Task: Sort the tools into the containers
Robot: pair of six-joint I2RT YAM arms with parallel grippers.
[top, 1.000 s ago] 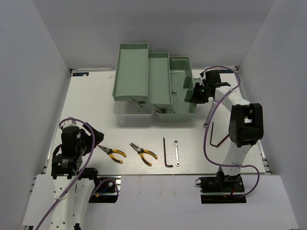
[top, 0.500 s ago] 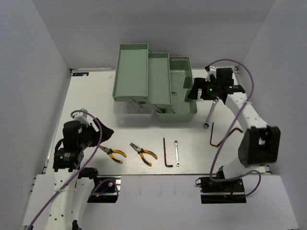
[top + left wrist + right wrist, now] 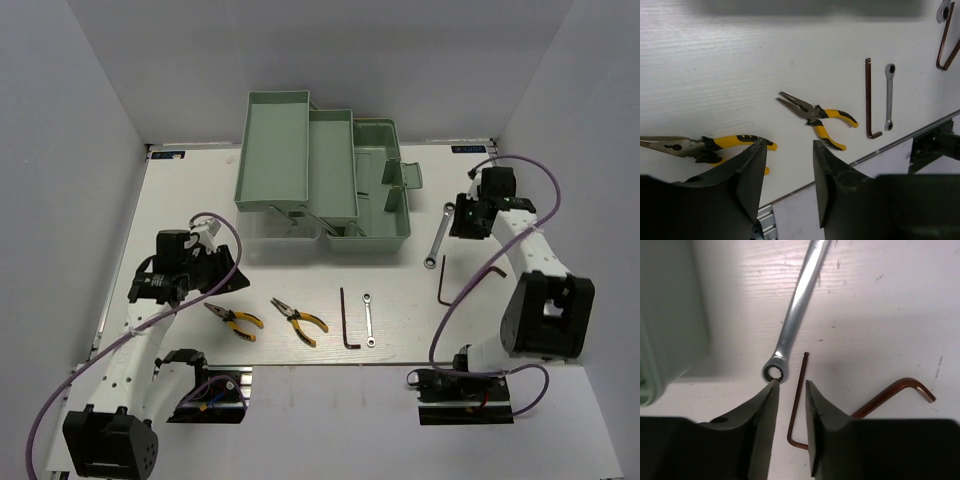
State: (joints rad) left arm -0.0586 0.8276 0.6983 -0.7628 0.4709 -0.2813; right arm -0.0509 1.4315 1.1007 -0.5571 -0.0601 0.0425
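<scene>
Pliers (image 3: 235,320), a second pair (image 3: 298,322), a dark hex key (image 3: 346,320) and a short wrench (image 3: 369,320) lie on the counter (image 3: 190,200) in front of the toolbox (image 3: 275,150). The left end effector (image 3: 789,150) hovers above them, spread and empty. Right of the toolbox, the right end effector (image 3: 791,385), narrowly parted and gripping nothing, hangs over a long wrench (image 3: 797,315) and a reddish hex key (image 3: 890,392).

Matt table (image 3: 890,300), gleaming metal
Faint rough grain in the white top — wrench (image 3: 799,305) polished bright, pliers' (image 3: 816,118) yellow grips glossy, toolbox (image 3: 275,150) smooth matt plastic.
</scene>
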